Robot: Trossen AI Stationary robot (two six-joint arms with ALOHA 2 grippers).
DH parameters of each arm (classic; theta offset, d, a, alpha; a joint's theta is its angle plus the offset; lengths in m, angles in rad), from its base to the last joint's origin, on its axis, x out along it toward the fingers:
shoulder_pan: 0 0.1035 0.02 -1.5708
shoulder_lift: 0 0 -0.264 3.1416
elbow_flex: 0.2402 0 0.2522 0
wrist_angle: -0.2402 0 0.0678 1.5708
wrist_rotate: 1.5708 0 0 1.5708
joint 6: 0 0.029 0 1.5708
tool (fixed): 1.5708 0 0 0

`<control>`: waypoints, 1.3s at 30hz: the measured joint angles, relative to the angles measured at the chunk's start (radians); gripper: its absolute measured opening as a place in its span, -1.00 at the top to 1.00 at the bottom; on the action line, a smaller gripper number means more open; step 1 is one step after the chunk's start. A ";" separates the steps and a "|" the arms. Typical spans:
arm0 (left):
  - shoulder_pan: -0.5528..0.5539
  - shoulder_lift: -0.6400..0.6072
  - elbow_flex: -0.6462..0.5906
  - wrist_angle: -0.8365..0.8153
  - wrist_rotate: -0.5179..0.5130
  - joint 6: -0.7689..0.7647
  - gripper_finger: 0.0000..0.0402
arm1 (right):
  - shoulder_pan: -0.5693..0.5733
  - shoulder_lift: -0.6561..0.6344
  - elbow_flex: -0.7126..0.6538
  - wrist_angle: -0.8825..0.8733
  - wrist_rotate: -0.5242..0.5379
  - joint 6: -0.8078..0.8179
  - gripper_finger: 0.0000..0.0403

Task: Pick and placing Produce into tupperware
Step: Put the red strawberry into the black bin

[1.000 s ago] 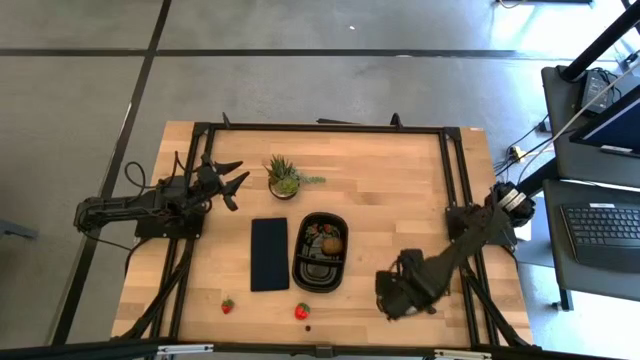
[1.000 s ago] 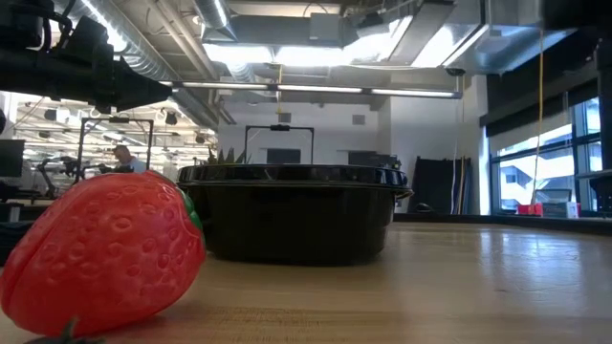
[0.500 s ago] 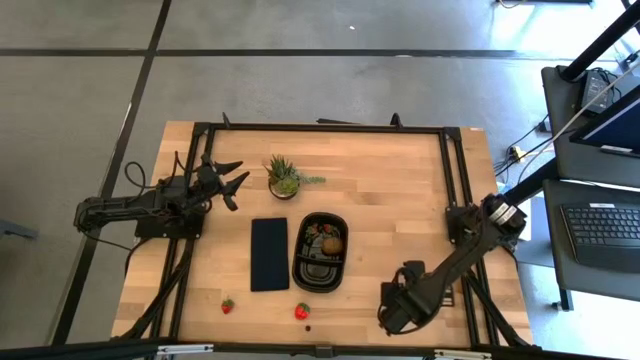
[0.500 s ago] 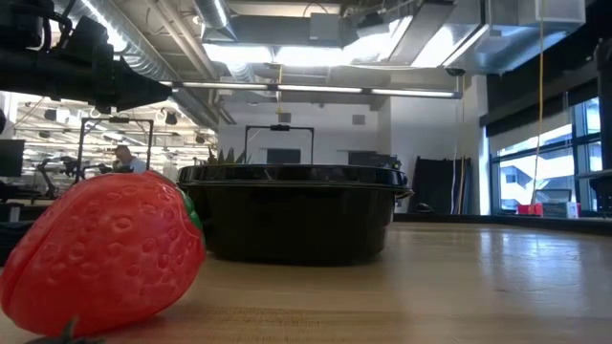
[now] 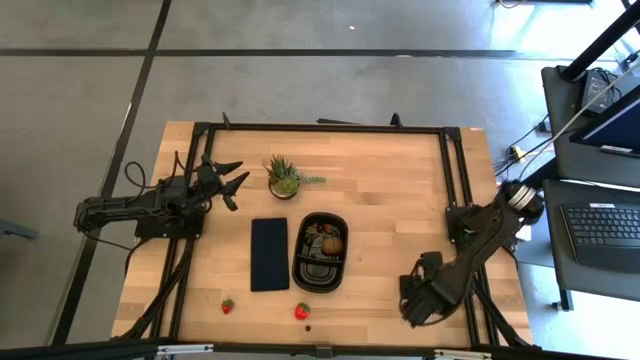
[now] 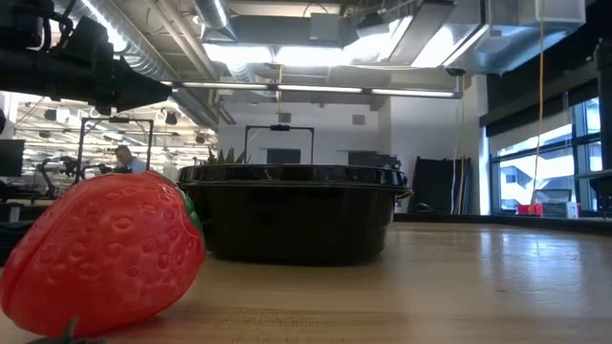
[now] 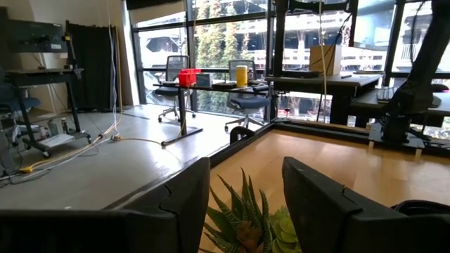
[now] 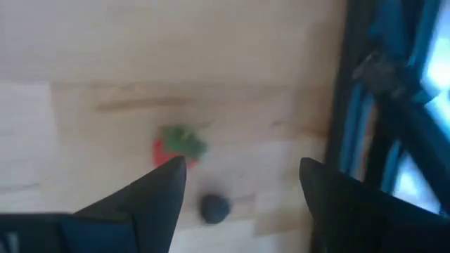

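The black tupperware (image 5: 320,251) sits mid-table with the brown kiwi (image 5: 333,243) and a red strawberry (image 5: 325,230) inside; in the low view the tupperware (image 6: 292,215) stands behind a large strawberry (image 6: 100,253). Two strawberries (image 5: 228,305) (image 5: 301,311) and a tiny dark berry (image 5: 308,326) lie on the wood near the near edge. My right gripper (image 5: 408,300) hovers open by the near right part of the table; its wrist view shows a strawberry (image 8: 176,147) and the dark berry (image 8: 214,207) beyond my right gripper (image 8: 242,190). My left gripper (image 5: 240,180) waits open at the far left.
A spiky potted plant (image 5: 285,178) stands at the far side, just ahead of my left gripper (image 7: 246,190). A flat dark panel (image 5: 269,253) lies left of the tupperware. A black frame (image 5: 448,180) runs along the table's edges. Bare wood spreads right of the tupperware.
My right arm has swung its gripper first toward the table's near edge, then toward the right edge, staying open. The fruits and the tupperware have not moved.
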 joint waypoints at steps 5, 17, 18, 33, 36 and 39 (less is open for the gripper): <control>0.000 0.000 0.000 0.000 0.000 -0.034 0.15 | -0.001 -0.165 -0.190 0.264 0.092 -0.001 -0.38; 0.000 0.000 0.000 0.000 0.000 -0.054 0.15 | -0.005 -0.182 -0.365 0.536 0.122 -0.004 -0.38; 0.000 0.000 0.000 0.000 0.000 -0.058 0.15 | -0.005 -0.182 -0.365 0.548 0.122 -0.004 -0.38; 0.000 0.000 0.000 0.000 0.000 -0.069 0.15 | -0.006 -0.072 -0.360 0.589 0.071 -0.004 -0.38; 0.000 0.000 0.000 0.000 0.000 -0.069 0.15 | -0.006 -0.071 -0.360 0.591 0.071 -0.004 -0.38; 0.000 0.000 0.000 0.000 0.000 -0.069 0.15 | -0.006 -0.071 -0.360 0.594 0.071 -0.004 -0.33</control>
